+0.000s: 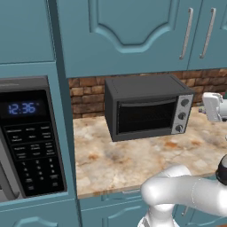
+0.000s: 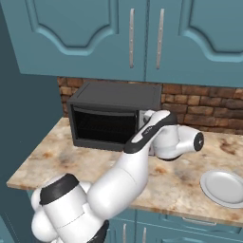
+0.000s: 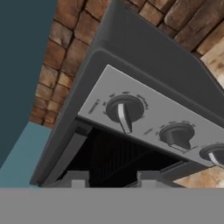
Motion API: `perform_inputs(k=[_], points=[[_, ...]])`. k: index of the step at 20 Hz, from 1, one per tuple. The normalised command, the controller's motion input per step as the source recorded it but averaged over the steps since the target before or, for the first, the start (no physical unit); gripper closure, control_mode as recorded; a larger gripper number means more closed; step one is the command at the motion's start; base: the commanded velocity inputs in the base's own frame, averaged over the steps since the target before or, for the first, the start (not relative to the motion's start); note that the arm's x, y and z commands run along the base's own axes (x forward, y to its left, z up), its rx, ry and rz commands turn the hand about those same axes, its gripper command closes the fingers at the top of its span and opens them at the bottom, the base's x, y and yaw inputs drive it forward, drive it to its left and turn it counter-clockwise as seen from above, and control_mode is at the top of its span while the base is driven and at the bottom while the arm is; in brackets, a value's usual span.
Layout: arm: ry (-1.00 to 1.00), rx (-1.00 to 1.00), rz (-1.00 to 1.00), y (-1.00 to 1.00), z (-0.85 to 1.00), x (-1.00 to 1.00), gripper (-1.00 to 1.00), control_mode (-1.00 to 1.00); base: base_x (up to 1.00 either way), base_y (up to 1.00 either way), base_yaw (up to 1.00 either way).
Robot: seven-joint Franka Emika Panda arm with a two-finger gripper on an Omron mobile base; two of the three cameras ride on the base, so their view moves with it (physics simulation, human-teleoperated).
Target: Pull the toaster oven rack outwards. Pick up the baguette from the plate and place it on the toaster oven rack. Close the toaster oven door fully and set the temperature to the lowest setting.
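1. The dark grey toaster oven (image 1: 148, 107) stands on the speckled stone surface (image 1: 124, 162) against a brick wall, its door (image 1: 144, 116) shut
2. The pincer (image 3: 111, 178) hovers just before the silver knob panel (image 3: 153, 120) (three round knobs); its tips stand apart, clasping nothing
3. A white plate (image 2: 224, 187) lies well right of the oven

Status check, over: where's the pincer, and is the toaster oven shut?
Pincer apart, holding nothing, facing the knobs. Toaster oven door shut. Plate bare. Nothing blocking.
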Motion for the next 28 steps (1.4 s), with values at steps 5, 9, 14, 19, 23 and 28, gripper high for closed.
perform_inputs(k=[5,9,14,19,23,28], points=[[0.0,0.01,0.0,0.0,0.0,0.1,-1.0,-1.0,0.0,0.0,0.0],[0.0,0.0,0.0,0.0,0.0,0.1,-1.0,-1.0,0.0,0.0,0.0],[0.0,0.0,0.0,0.05,0.0,0.05,-1.0,-1.0,0.0,0.0,0.0],[0.01,-0.02,0.0,0.07,0.0,0.04,-1.0,-1.0,0.0,0.0,0.0],[0.0,-0.05,0.0,0.17,0.0,0.07,-1.0,-1.0,0.0,0.0,0.0],[0.0,-0.06,0.0,0.18,0.0,0.03,-1.0,-1.0,0.0,0.0,0.0]])
